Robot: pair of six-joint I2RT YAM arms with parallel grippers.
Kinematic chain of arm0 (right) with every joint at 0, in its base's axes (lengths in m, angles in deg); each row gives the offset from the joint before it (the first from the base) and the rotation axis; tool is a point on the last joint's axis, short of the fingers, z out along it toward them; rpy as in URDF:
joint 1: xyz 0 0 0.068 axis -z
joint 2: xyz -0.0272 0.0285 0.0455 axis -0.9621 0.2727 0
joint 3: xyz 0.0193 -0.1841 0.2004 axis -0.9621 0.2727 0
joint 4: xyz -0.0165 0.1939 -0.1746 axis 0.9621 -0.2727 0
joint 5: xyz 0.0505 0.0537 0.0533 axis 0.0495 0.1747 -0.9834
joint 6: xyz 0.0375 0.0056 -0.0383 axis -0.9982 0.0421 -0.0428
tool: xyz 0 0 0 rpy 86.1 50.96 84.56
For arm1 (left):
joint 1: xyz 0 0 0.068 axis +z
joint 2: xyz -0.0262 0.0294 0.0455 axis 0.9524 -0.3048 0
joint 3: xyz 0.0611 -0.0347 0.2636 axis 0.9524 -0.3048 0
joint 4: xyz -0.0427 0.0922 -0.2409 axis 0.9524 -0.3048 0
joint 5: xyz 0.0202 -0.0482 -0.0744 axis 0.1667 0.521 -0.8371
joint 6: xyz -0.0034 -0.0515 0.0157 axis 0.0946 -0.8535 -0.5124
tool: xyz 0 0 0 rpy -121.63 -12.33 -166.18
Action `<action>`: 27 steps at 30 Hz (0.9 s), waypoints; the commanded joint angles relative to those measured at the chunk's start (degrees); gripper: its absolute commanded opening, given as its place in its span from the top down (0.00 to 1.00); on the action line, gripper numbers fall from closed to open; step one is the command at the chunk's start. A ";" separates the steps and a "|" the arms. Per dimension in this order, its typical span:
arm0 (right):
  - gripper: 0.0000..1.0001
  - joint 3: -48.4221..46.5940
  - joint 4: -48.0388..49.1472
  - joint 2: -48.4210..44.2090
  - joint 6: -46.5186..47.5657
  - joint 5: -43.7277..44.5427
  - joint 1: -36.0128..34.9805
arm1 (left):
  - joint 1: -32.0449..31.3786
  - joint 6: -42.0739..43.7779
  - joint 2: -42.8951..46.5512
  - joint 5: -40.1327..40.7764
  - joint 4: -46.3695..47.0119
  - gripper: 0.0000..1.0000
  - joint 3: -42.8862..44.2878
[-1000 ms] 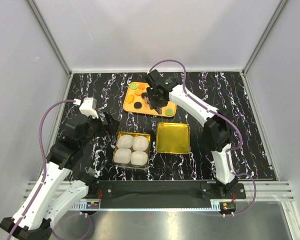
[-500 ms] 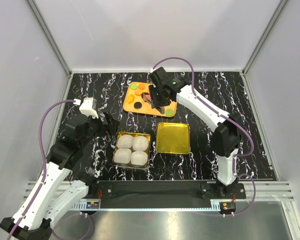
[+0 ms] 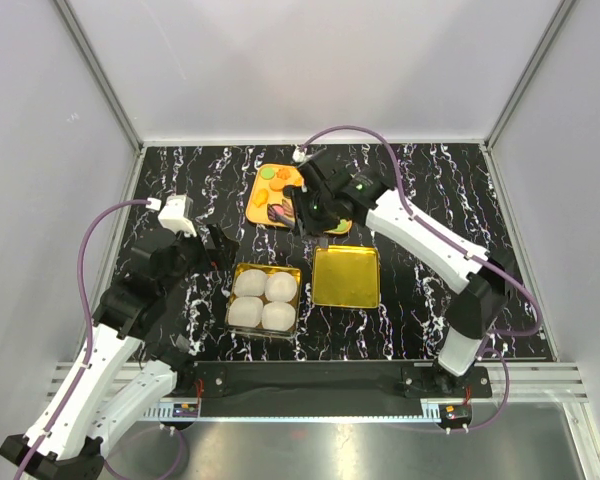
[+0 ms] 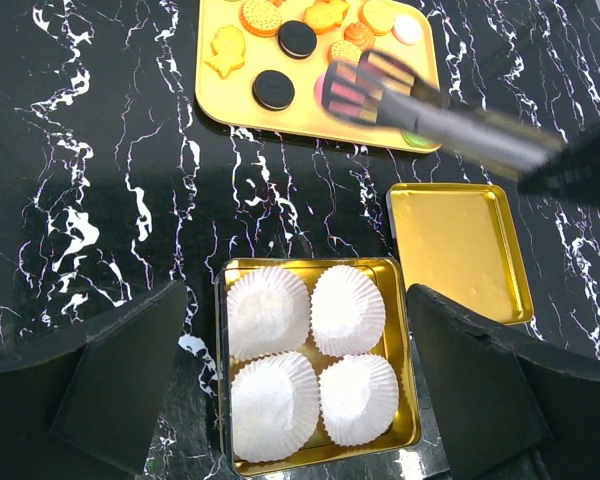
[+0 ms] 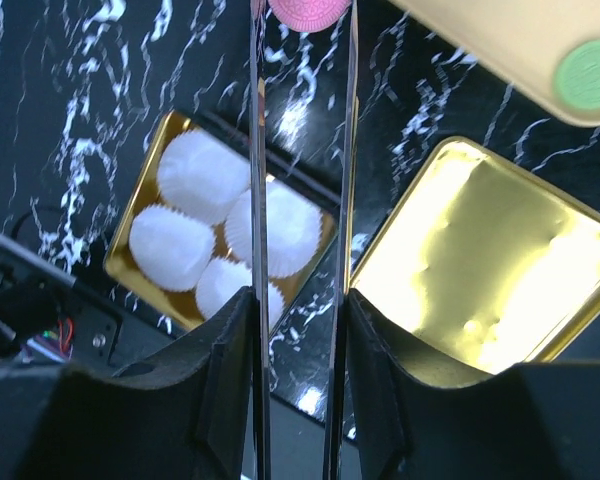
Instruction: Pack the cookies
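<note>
Nearer than a second ago, the right gripper (image 3: 317, 203) now sits over the orange tray's (image 3: 259, 197) front edge. On the left, the left gripper (image 3: 220, 246) hangs wide beside the tin (image 3: 234, 276) of paper cups (image 3: 264, 300). The right gripper clamps tongs (image 4: 425, 108) pinching, I think, a pink cookie (image 5: 308, 12). Open black marble table (image 3: 460, 200) runs to the grey walls (image 3: 310, 70).

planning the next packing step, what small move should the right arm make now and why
Probably carry the pink round cookie over to the gold tin and lower it into one of the four white paper cups. The right gripper is clamped on long metal tongs, whose tips pinch that cookie, and all four cups look empty.
</note>
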 commanded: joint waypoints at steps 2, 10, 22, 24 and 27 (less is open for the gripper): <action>0.55 2.25 0.63 -4.59 -1.80 -1.20 -4.46 | 0.48 0.07 0.07 1.79 1.33 0.01 0.53; 0.55 7.09 0.63 -8.20 -4.52 -0.67 -11.76 | 0.57 -0.02 -0.10 2.75 1.06 0.01 0.62; 0.53 10.35 3.18 -4.95 -5.93 0.12 -17.74 | 0.65 -0.02 -0.10 3.11 0.97 0.01 0.53; 0.53 10.43 3.53 -4.16 -5.84 0.21 -17.83 | 0.65 -0.11 -0.19 3.11 0.98 0.01 0.62; 0.52 10.70 4.32 -3.54 -5.84 -0.14 -17.92 | 0.65 -0.11 -0.10 3.02 0.97 0.01 0.53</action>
